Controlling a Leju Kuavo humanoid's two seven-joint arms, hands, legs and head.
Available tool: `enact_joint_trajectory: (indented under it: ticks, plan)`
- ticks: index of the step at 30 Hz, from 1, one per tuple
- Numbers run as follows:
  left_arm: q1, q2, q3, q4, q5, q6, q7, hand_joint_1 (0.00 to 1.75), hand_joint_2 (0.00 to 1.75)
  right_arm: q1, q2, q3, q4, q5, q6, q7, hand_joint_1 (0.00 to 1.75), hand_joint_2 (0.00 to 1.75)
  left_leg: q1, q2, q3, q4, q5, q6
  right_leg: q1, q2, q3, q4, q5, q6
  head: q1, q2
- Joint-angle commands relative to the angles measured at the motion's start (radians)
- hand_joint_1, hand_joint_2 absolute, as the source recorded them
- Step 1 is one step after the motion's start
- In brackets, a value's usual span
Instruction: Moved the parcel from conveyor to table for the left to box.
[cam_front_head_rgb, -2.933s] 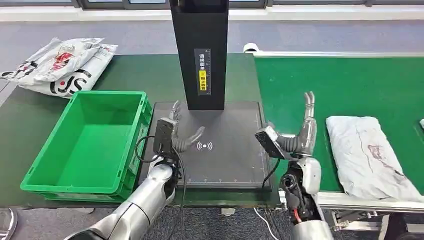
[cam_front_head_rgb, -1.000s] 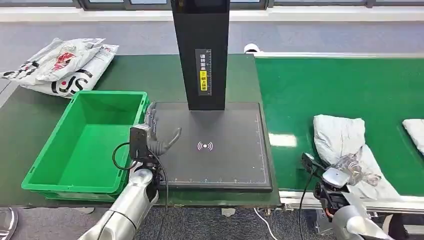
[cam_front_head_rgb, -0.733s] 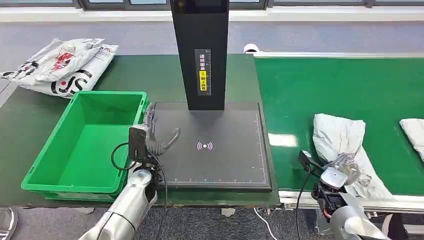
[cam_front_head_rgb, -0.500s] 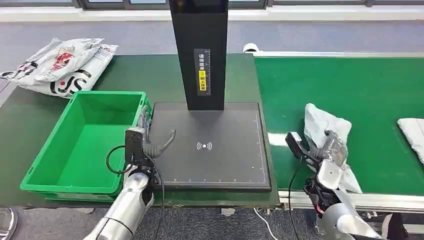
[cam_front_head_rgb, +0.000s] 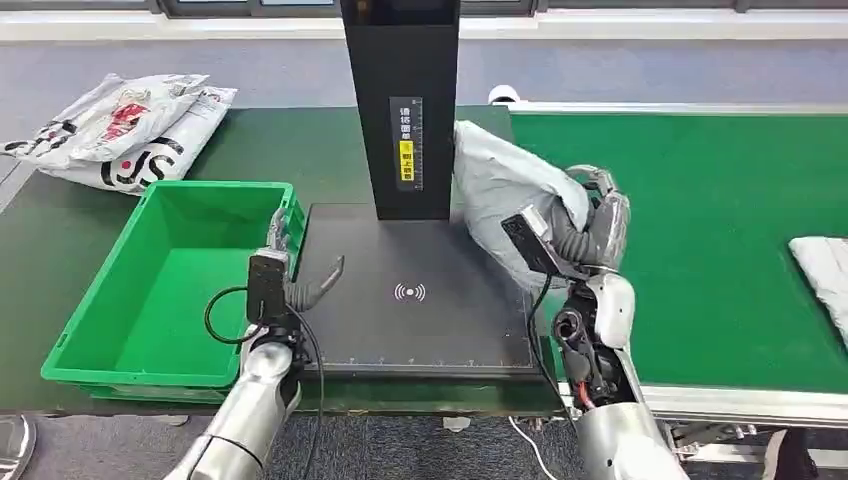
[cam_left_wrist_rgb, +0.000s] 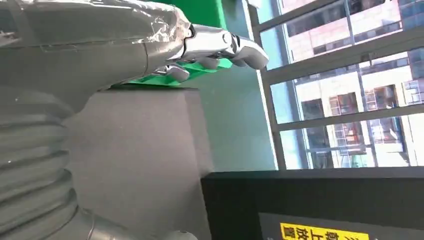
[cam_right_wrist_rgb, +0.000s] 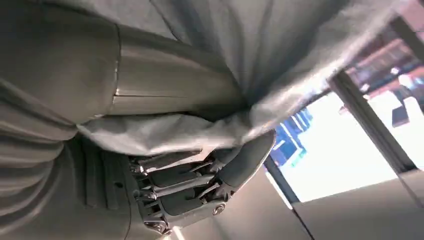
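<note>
A dark green desk (cam_front_head_rgb: 250, 140) stands beside a bright green conveyor belt (cam_front_head_rgb: 720, 190). Near the desk's front left corner sits an empty green plastic crate (cam_front_head_rgb: 170, 285), and against its right edge lies a dark grey scanning mat (cam_front_head_rgb: 420, 320) with a tall black scanner post (cam_front_head_rgb: 400, 100) rising from its back edge. The crumpled grey plastic parcel (cam_front_head_rgb: 500, 195) hangs above the mat's right side, gripped by the right hand (cam_front_head_rgb: 590, 230). A pile of white printed mailer bags (cam_front_head_rgb: 120, 130) lies at the back left corner. The left hand (cam_front_head_rgb: 295, 270) hovers with fingers spread, holding nothing, between crate and mat.
</note>
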Motion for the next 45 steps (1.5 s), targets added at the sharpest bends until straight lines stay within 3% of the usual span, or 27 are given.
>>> enact_joint_trajectory:
  ticks: [1, 5, 6, 7, 9, 10, 11, 14, 15, 16, 22, 26, 34, 42, 45]
  plan:
    - [-0.059, -0.011, 0.043, 0.066, -0.008, -0.006, -0.006, 0.00, 1.75, 0.073, 0.003, 0.363, -0.049, -0.055, 0.007, 0.048, 1.75, 1.75, 0.001, 0.005, 0.006, -0.002, -0.002, 0.001, 0.002, 0.003, 0.006, -0.004, 0.000, 0.000, 0.000, 0.000]
    - [-0.072, -0.005, 0.029, 0.080, -0.001, -0.020, -0.006, 0.00, 1.75, 0.036, 0.003, 0.546, 0.060, -0.118, 0.108, 0.116, 1.75, 1.75, 0.001, 0.008, 0.005, 0.000, -0.002, 0.000, 0.002, 0.005, 0.003, -0.002, 0.000, -0.001, 0.000, 0.000]
    - [-0.069, -0.001, 0.018, 0.080, -0.001, -0.030, -0.004, 0.00, 1.75, 0.039, 0.003, 0.588, 0.094, -0.204, 0.228, 0.116, 1.75, 1.75, 0.000, 0.005, 0.002, 0.000, -0.001, 0.000, 0.001, 0.004, 0.001, 0.000, 0.000, -0.001, 0.000, 0.000]
    - [-0.066, 0.000, 0.016, 0.081, 0.000, -0.029, -0.005, 0.00, 1.75, 0.050, -0.002, 0.607, 0.101, -0.215, 0.221, 0.114, 1.75, 1.75, 0.001, 0.006, 0.004, -0.001, -0.002, 0.000, 0.001, 0.004, 0.002, -0.001, 0.000, -0.001, 0.000, 0.000]
    - [-0.070, 0.001, 0.006, 0.095, 0.001, -0.040, -0.007, 0.00, 1.75, 0.052, -0.016, 0.671, 0.176, -0.301, 0.399, 0.125, 1.75, 1.75, 0.001, 0.006, 0.006, -0.002, -0.002, 0.000, 0.002, 0.004, 0.005, -0.004, 0.000, -0.001, 0.000, 0.000]
    - [-0.072, 0.000, 0.005, 0.100, 0.002, -0.039, -0.009, 0.00, 1.75, 0.052, -0.017, 0.680, 0.192, -0.312, 0.383, 0.119, 1.01, 1.75, 0.001, 0.006, 0.007, -0.003, -0.001, 0.000, 0.002, 0.003, 0.006, -0.004, 0.000, -0.001, 0.000, 0.000]
    - [-0.077, 0.000, -0.002, 0.106, 0.001, -0.043, -0.010, 0.00, 1.75, 0.034, -0.020, 0.710, 0.252, -0.339, 0.454, 0.121, 0.49, 1.75, 0.002, 0.006, 0.010, -0.005, -0.001, 0.000, 0.003, 0.003, 0.010, -0.007, 0.001, -0.001, 0.000, 0.000]
    - [-0.084, 0.000, -0.005, 0.111, 0.003, -0.044, -0.008, 0.00, 1.75, 0.013, -0.023, 0.736, 0.305, -0.349, 0.480, 0.121, 0.49, 1.75, 0.001, 0.004, 0.007, -0.003, -0.001, 0.000, 0.004, 0.001, 0.007, -0.005, 0.000, -0.001, 0.000, 0.000]
    - [-0.085, 0.000, -0.005, 0.111, 0.003, -0.044, -0.008, 0.00, 1.75, 0.009, -0.023, 0.737, 0.309, -0.351, 0.480, 0.120, 0.14, 1.75, 0.001, 0.003, 0.004, -0.001, -0.001, 0.000, 0.004, 0.002, 0.004, -0.002, 0.000, -0.001, 0.000, 0.000]
    - [-0.085, 0.001, -0.007, 0.109, 0.005, -0.047, -0.010, 0.00, 1.75, -0.002, -0.022, 0.740, 0.327, -0.364, 0.499, 0.119, 0.00, 1.75, 0.001, 0.004, 0.005, -0.002, -0.001, 0.000, 0.004, 0.002, 0.005, -0.003, 0.000, -0.001, 0.000, 0.000]
    - [-0.078, 0.003, -0.017, 0.087, 0.006, -0.050, -0.001, 0.00, 1.75, -0.018, -0.031, 0.716, 0.335, -0.450, 0.470, 0.045, 0.00, 1.75, 0.001, 0.002, 0.005, -0.001, -0.001, 0.000, 0.004, 0.000, 0.005, -0.003, -0.001, -0.001, 0.000, 0.000]
    - [-0.069, -0.001, -0.017, 0.069, 0.016, -0.038, -0.013, 0.00, 1.75, 0.033, -0.039, 0.621, 0.208, -0.593, 0.314, -0.123, 0.00, 1.75, 0.000, 0.001, 0.004, -0.001, -0.001, 0.000, 0.003, -0.001, 0.004, -0.002, -0.001, -0.001, 0.000, 0.000]
    - [-0.083, -0.005, -0.087, 0.075, 0.030, -0.091, -0.017, 0.00, 1.75, 0.107, -0.071, 0.443, -0.035, -0.958, 0.276, -0.345, 0.00, 1.75, 0.000, -0.001, 0.001, 0.000, 0.000, 0.000, 0.003, -0.003, 0.001, -0.001, -0.001, -0.001, 0.000, 0.000]
    - [-0.060, -0.011, -0.155, 0.061, 0.005, -0.119, -0.004, 0.00, 1.75, 0.103, -0.093, 0.376, -0.079, -1.045, 0.268, -0.369, 0.00, 1.75, -0.001, -0.001, 0.002, -0.001, 0.000, 0.000, 0.001, -0.002, 0.002, -0.001, -0.001, 0.000, 0.000, 0.000]
    - [-0.057, -0.002, -0.214, 0.065, -0.031, -0.158, 0.028, 0.00, 1.75, 0.083, -0.085, 0.335, -0.047, -1.061, 0.189, -0.396, 0.00, 1.75, 0.000, 0.001, 0.003, -0.001, -0.001, 0.000, 0.002, -0.001, 0.003, -0.002, -0.001, -0.001, 0.000, 0.000]
